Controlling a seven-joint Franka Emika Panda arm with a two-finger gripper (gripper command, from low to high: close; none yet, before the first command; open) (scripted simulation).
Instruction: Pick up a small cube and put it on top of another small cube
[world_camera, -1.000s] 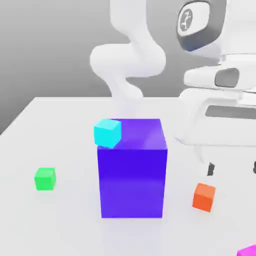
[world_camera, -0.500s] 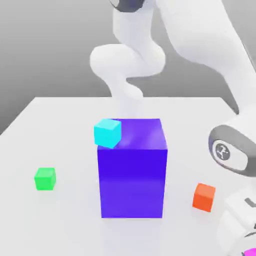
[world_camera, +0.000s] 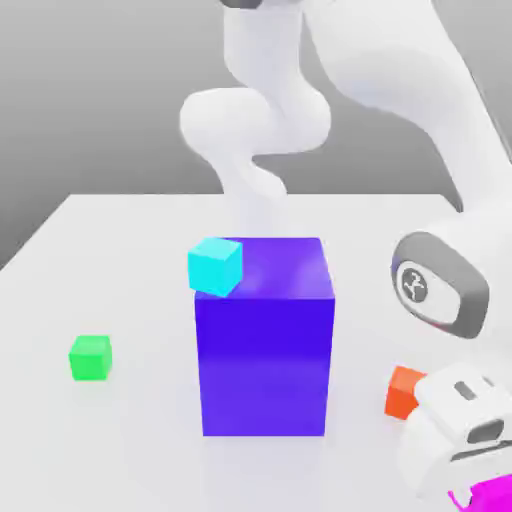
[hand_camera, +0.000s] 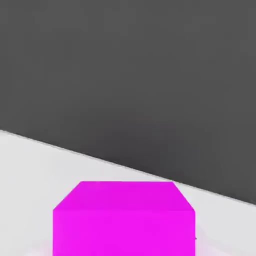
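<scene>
At table's near corner | gripper (world_camera: 478, 497) is lifting small magenta-pink cube (hand_camera: 123, 220) | carrying and placing onto small green cube (world_camera: 90, 357) are remaining

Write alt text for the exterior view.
A white robot arm bends down over a magenta cube at the exterior view's lower right. A big blue-violet block stands mid-table with a cyan cube by its top corner, a green cube and an orange-red cube either side.

Magenta cube (hand_camera: 123, 219); green cube (world_camera: 90, 357) well apart
</scene>
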